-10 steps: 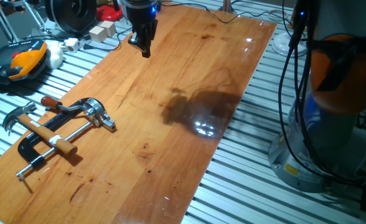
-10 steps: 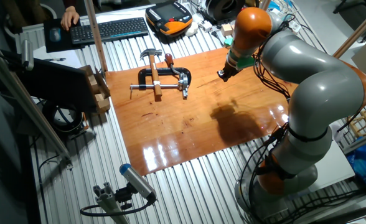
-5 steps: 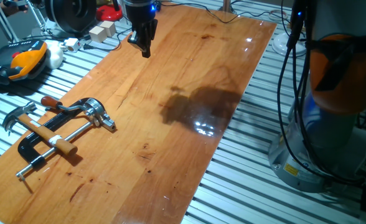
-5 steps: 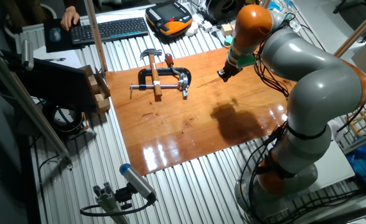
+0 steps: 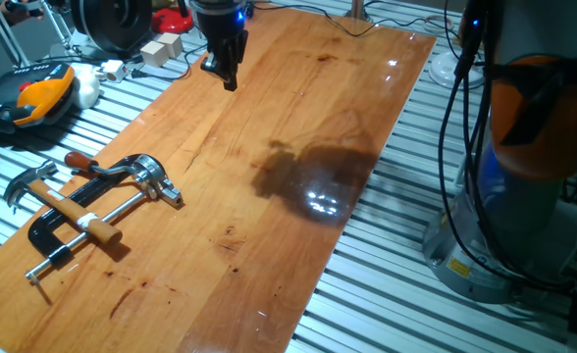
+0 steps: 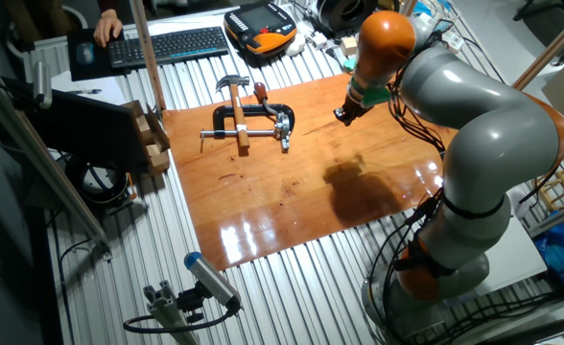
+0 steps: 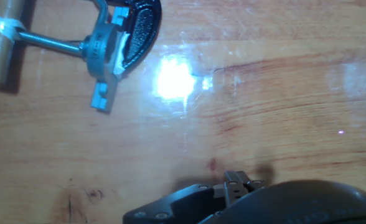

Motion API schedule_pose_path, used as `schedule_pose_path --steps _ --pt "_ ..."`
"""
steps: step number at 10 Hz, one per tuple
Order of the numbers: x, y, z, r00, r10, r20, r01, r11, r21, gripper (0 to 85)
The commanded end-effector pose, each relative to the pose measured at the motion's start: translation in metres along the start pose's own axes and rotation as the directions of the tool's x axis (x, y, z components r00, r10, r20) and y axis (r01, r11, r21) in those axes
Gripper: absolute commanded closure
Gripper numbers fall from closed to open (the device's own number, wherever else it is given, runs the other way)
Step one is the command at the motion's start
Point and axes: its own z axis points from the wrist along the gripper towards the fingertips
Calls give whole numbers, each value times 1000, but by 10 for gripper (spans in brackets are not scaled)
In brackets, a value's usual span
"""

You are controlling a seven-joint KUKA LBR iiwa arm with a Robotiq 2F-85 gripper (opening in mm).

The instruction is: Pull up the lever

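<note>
My pincer (image 5: 228,78) hangs above the far part of the wooden table (image 5: 298,226), tips pointing down and clear of the surface, holding nothing. Its fingers look drawn close together in both fixed views, but I cannot tell for sure whether they are pressed tight. In the hand view only a dark piece of the hand shows along the bottom edge, so that does not settle it either.

Well apart from the pincer, near the other end of the table, lies the black clamp (image 5: 48,235). The lever (image 5: 112,173) I care about is the slim curved silver arm running from the clamp's shiny head (image 5: 151,176) out to a small reddish tip, lying low against the wood. From the other fixed view the lever (image 6: 270,106) sits at the far side of the clamp. A hammer (image 5: 48,196) with a wooden shaft lies across the clamp's rod.
</note>
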Motion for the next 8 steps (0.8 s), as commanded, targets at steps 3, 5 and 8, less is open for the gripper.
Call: schedule_pose_path --steps 3,5,8 --pt "0 0 0 1000 17 -21 -18 999 -43 850" --pt "0 0 0 1000 7 -15 -8 1000 -20 850" --pt "0 0 0 1000 11 -1 -11 1000 -26 850"
